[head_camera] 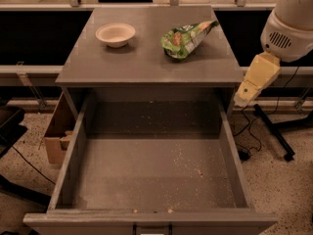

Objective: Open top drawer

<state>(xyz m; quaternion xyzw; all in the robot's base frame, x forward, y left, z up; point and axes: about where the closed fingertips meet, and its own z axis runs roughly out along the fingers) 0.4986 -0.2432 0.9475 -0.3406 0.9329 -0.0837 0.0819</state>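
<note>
Top drawer (146,175): pulled far out of the grey cabinet (146,65) toward the camera. Its deep grey interior is exposed, with only scattered crumbs on the floor, and its front panel is cut by the lower edge of the camera view.
Handle (151,227): only the upper part, with a white tag, is seen at the middle of the front panel.
Gripper (242,99): held in the air off the cabinet's right side, just outside the drawer's right wall near its back corner, and angled down and to the left. Nothing is touched or carried by it, and whether it is spread or pressed together cannot be told.
Key relation: the drawer lies below and to the left of the gripper. The handle is well apart from it, forward toward the camera. The drawer's line of travel runs from cabinet to camera.
Cabinet top: a bowl (115,34) is set at the left and a green snack bag (188,37) at the right.
Progress: the opening is judged essentially done, with little travel left.
</note>
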